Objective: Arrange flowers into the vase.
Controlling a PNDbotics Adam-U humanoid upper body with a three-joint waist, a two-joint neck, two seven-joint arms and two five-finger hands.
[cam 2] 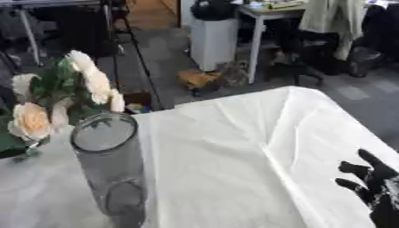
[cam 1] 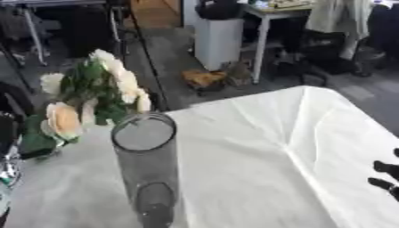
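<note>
A tall clear glass vase [cam 1: 146,167] stands upright on the white tablecloth, left of centre, with nothing in it. A bunch of flowers [cam 1: 92,95] with cream and peach blooms and green leaves hangs tilted just left of the vase's rim and behind it. Its dark lower end [cam 1: 35,142] reaches the left edge, where part of my left arm [cam 1: 8,171] comes in. The leaves hide the left hand. My right hand [cam 2: 372,187] hovers at the lower right above the cloth, fingers straight and spread, holding nothing.
The white tablecloth [cam 1: 257,151] covers the table, whose far edge runs from the left up to a corner at the upper right. Beyond it are grey floor, a white bin [cam 1: 218,42], table legs and a small brown object [cam 1: 204,79].
</note>
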